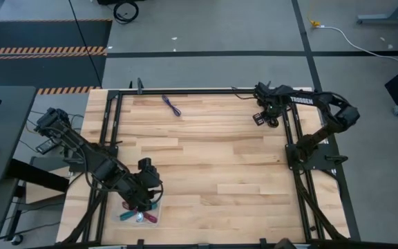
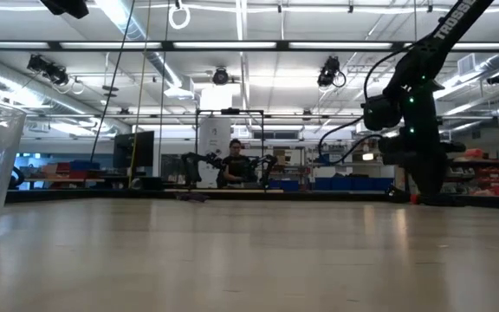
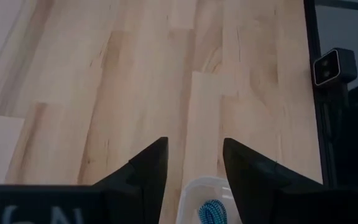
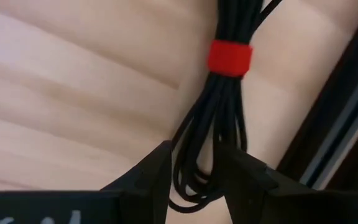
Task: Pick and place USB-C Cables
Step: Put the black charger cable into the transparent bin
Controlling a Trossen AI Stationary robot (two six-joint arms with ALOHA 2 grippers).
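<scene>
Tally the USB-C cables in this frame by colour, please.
Purple cable: 1
Black cable with red tie, below right gripper: 1
Teal cable, in clear tub below left gripper: 1
Maroon-red cable, same tub: 1
Light blue cable, same tub: 1
Total: 5

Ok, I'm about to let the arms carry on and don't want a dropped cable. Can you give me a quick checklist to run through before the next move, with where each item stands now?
1. Right gripper has the black cable with the red band between its fingers: not yet, the bundle lies on the table below the open fingers.
2. Grip firm enough to lift: not yet, the fingers are still open.
3. Left gripper empty: ok, fingers apart with nothing between them.
4. Left gripper above the clear container: ok, the rim shows under the fingertips with a light blue cable inside.
5. Purple cable still to collect: not ok, it lies on the table near the far edge.
</scene>
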